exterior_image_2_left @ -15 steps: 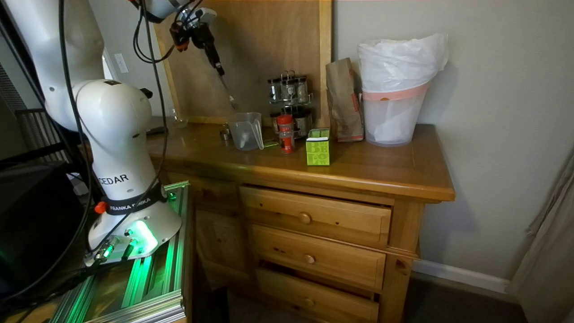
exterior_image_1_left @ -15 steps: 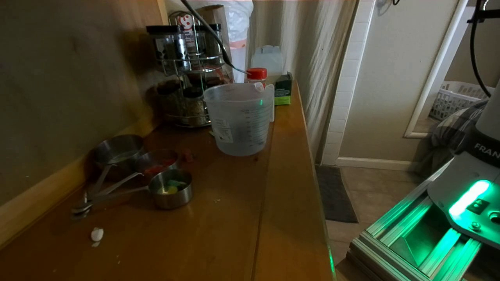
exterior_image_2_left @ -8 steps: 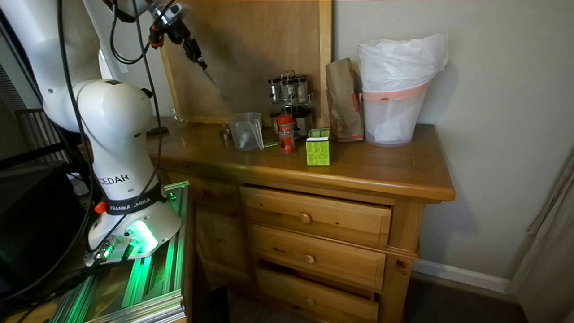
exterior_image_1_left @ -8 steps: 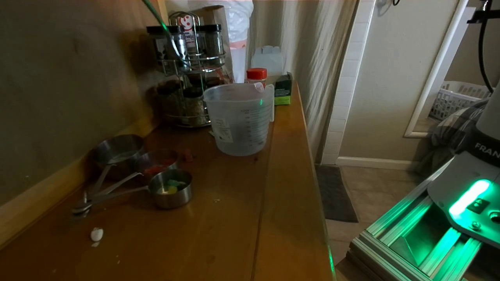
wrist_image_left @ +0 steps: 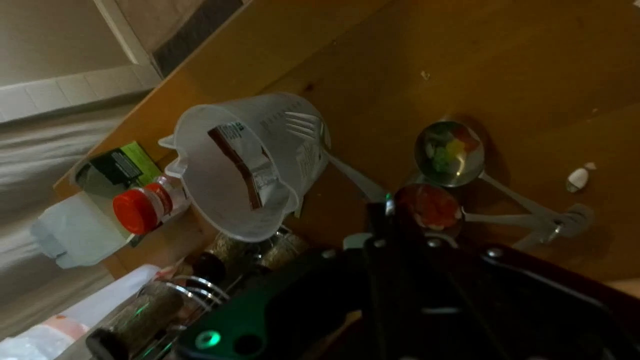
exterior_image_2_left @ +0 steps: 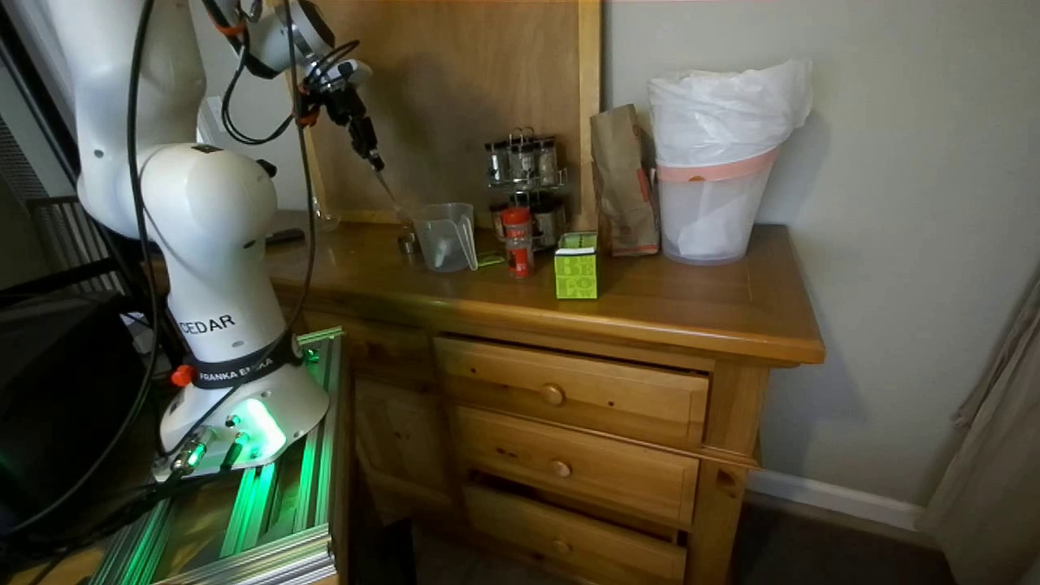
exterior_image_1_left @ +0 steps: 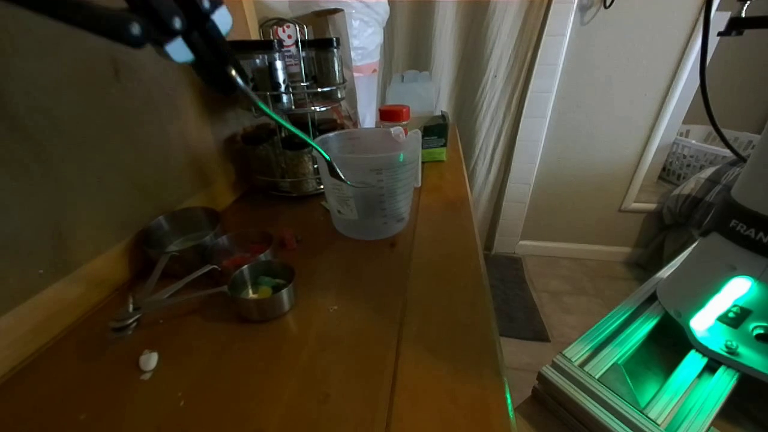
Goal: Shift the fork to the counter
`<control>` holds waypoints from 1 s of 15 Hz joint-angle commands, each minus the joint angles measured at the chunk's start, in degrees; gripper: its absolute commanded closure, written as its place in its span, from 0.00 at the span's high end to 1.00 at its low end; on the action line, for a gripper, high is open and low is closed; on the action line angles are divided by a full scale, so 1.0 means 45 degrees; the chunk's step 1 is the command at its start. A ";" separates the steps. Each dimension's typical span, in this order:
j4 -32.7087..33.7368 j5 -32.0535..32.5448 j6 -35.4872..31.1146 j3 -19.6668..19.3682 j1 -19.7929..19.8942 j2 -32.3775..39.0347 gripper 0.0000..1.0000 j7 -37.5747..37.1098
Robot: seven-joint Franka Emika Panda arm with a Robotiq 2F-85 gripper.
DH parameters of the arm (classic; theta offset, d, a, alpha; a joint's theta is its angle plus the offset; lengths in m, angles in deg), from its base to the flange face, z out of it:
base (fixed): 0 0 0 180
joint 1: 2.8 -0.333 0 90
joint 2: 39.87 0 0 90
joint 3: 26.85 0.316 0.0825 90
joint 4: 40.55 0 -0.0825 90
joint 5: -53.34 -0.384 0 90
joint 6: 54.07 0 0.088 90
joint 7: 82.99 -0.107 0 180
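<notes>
The silver fork (exterior_image_1_left: 288,125) is held by its handle end and slants down, tines lowest. My gripper (exterior_image_1_left: 227,71) is shut on it, above the counter (exterior_image_1_left: 336,372). In an exterior view the gripper (exterior_image_2_left: 375,161) is above the counter with the fork (exterior_image_2_left: 388,188) pointing down. In the wrist view the gripper (wrist_image_left: 389,205) is dark, and the fork (wrist_image_left: 352,174) runs from it with its tines over the clear plastic cup's side. The tines are in front of or beside the cup (exterior_image_1_left: 372,207); I cannot tell whether they touch it.
Metal measuring cups (exterior_image_1_left: 262,294) lie by the back panel. A spice rack (exterior_image_1_left: 300,150), a red-capped jar (exterior_image_2_left: 517,244) and a green box (exterior_image_2_left: 576,272) stand beyond the cup. A small white piece (exterior_image_1_left: 149,360) lies on the counter. The counter's front edge (exterior_image_1_left: 480,264) drops to the floor.
The fork swung up and back half a second ago, then came down lower beside the cup. The gripper now shows at the top of an exterior view, still holding the fork.
</notes>
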 commanded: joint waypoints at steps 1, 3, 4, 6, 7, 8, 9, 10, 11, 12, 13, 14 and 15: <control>0.1240 -0.1364 0.0451 -0.0632 -0.0184 0.1799 0.02 0.0602; 0.1109 -0.2354 -0.0280 -0.0828 -0.0089 0.2044 0.02 0.1478; 0.0617 -0.1587 -0.0171 -0.1089 -0.0403 0.1609 0.07 0.0803; 0.0768 -0.1997 -0.0366 -0.1222 -0.0422 0.1951 0.07 0.1178; 0.0809 -0.2049 -0.0374 -0.1231 -0.0427 0.1987 0.02 0.1241; 0.0835 -0.2066 -0.0297 -0.1287 -0.0497 0.2057 0.02 0.1193; 0.0922 -0.1987 -0.0276 -0.1372 -0.0673 0.2287 0.02 0.1013; 0.1034 -0.1799 -0.0260 -0.1482 -0.0883 0.2493 0.02 0.0723; 0.1148 -0.1640 -0.0220 -0.1610 -0.1104 0.2689 0.02 0.0412; 0.1318 -0.1611 -0.0114 -0.1716 -0.1304 0.2915 0.02 0.0229; 0.1520 -0.1551 0.0142 -0.1819 -0.1569 0.3176 0.02 0.0091; 0.1704 -0.1507 0.0348 -0.1936 -0.1824 0.3434 0.02 0.0016; 0.1909 -0.1511 0.0568 -0.2057 -0.2039 0.3672 0.02 -0.0008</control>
